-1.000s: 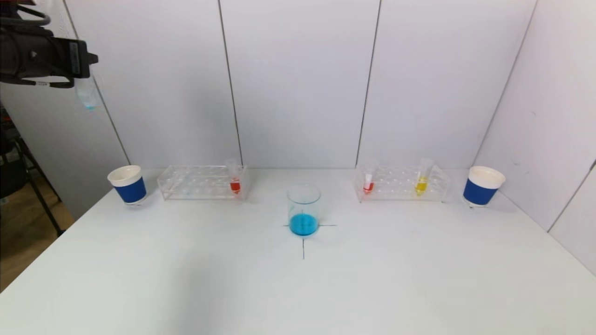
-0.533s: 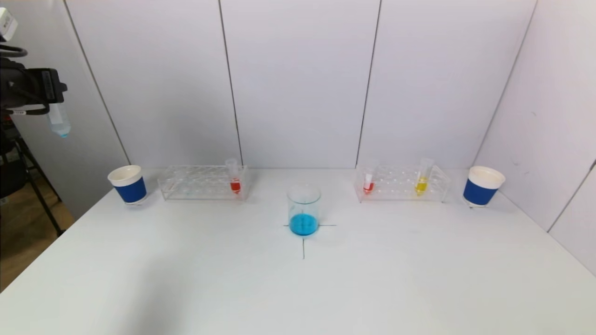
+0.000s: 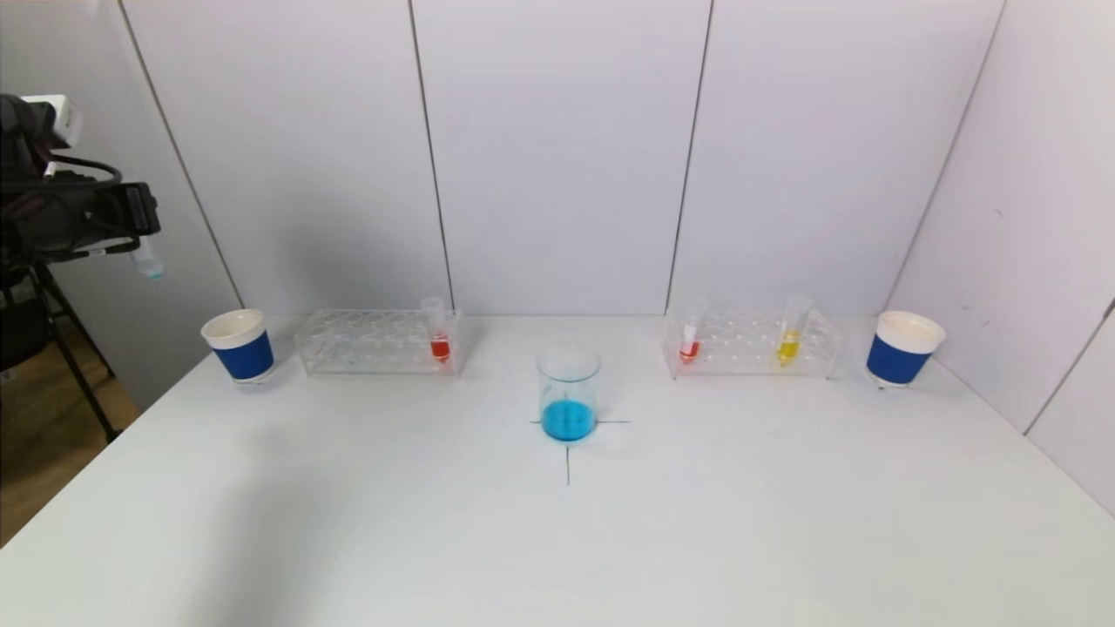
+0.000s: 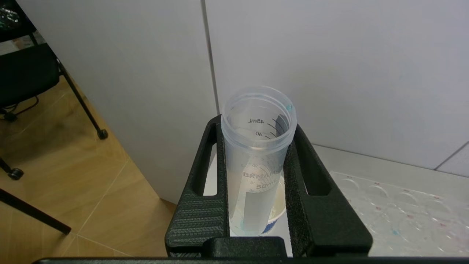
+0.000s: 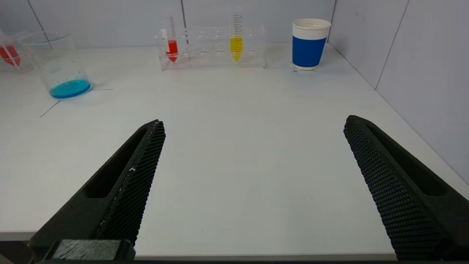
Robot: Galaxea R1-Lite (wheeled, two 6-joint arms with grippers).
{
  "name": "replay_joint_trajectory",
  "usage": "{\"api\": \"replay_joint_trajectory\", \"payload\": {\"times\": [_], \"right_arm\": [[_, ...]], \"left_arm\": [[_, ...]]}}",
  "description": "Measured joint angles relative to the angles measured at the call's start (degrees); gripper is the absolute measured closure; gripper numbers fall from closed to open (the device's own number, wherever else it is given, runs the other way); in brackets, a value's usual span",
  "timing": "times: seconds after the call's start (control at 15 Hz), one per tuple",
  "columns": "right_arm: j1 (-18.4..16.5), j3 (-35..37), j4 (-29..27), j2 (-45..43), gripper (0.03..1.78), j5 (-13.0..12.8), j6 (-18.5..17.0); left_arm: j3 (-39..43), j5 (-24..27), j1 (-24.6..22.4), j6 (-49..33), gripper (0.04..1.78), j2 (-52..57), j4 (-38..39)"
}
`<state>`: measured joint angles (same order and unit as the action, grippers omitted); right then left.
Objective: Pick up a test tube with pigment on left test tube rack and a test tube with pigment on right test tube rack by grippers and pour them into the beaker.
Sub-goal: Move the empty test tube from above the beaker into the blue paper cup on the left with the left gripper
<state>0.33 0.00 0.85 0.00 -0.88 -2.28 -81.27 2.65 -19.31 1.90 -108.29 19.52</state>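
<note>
Black right gripper [image 5: 253, 183] sits low and near, spread wide, holding nothing. White table [image 3: 557, 540] next — blue beaker [image 3: 568, 394] mid-frame. At far left, your left gripper [image 4: 256, 176] squeezes a nearly empty test tube [image 4: 256, 154] — lower it straight over the left cup [image 3: 239, 345]. Grey walls behind.

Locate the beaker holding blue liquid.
In the head view the beaker stands at the table's centre on a drawn cross mark, between the left rack and the right rack, slightly nearer the robot.
</note>
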Motion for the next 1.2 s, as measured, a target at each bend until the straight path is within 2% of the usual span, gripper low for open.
{"api": "replay_joint_trajectory", "payload": {"times": [0.4, 0.73, 1.2], "right_arm": [[0.00, 0.00, 0.00, 0.00, 0.04, 0.02, 0.02], [0.00, 0.00, 0.00, 0.00, 0.04, 0.00, 0.00], [0.00, 0.00, 0.00, 0.00, 0.04, 0.00, 0.00]], "left_arm": [[-1.30, 0.16, -0.20, 0.22, 1.37, -10.78, 10.28], [-2.16, 0.16, 0.73, 0.30, 1.37, -15.84, 13.12], [0.32, 0.07, 2.15, 0.11, 1.37, -17.46, 14.43]]}}
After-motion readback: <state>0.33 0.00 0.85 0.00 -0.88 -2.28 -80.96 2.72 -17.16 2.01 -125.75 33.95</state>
